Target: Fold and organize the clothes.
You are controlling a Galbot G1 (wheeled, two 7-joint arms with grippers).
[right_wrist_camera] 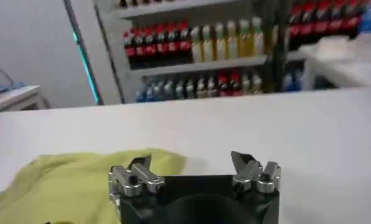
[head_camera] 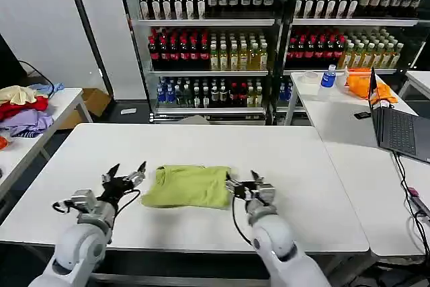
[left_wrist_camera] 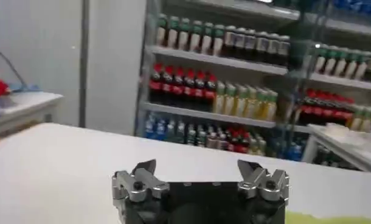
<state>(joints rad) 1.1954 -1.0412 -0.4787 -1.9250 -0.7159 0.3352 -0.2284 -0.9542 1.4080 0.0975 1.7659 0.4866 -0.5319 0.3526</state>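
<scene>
The clothes are one lime yellow-green T-shirt (head_camera: 188,187), folded into a rough rectangle near the front of the white table (head_camera: 201,146). My left gripper (head_camera: 127,174) is open just off its left edge, nothing between its fingers; in the left wrist view the gripper (left_wrist_camera: 197,168) has bare table ahead and a sliver of the shirt (left_wrist_camera: 331,218) at the frame's lower corner. My right gripper (head_camera: 243,181) is open at the shirt's right edge, also holding nothing. The right wrist view shows that gripper (right_wrist_camera: 190,159) with the shirt (right_wrist_camera: 64,182) beside and under one finger.
A side table at the left carries a heap of red, purple and cream garments (head_camera: 21,109). The table to the right holds a laptop (head_camera: 396,126), an orange cloth (head_camera: 366,85) and a bottle (head_camera: 328,76). Drink shelves (head_camera: 208,38) stand behind.
</scene>
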